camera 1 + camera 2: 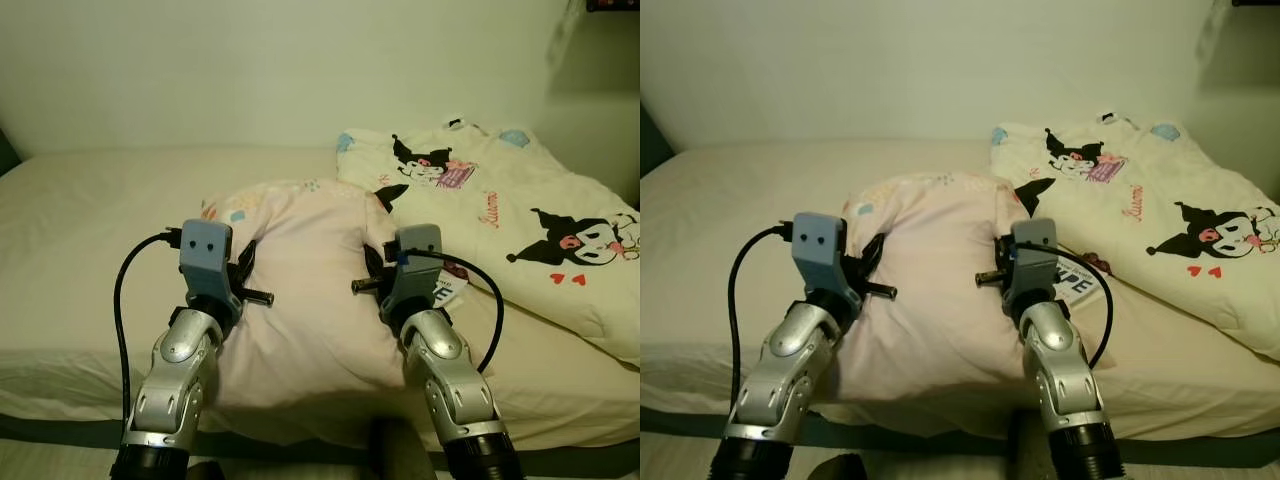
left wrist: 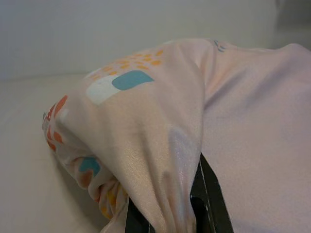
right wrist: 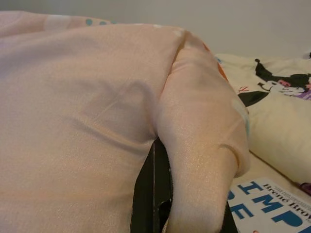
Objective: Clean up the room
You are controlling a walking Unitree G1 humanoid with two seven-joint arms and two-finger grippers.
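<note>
Left eye view: pink pillow (image 1: 305, 290) held above bed (image 1: 80, 230), near edge, beside cartoon quilt (image 1: 520, 220). Left gripper (image 1: 243, 285) pinches pillow's left edge, right gripper (image 1: 375, 275) pinches right edge (book (image 3: 265, 204) lies just beside). Step: pillow gripped both sides. Next, likely: carry to bedhead.

A bed (image 1: 80, 230) with a cream sheet has a pale pink pillow (image 1: 310, 290) held above its near edge. To the right lies a cream quilt (image 1: 520, 220) printed with cartoon characters, with a printed booklet (image 1: 1075, 280) between pillow and quilt.
</note>
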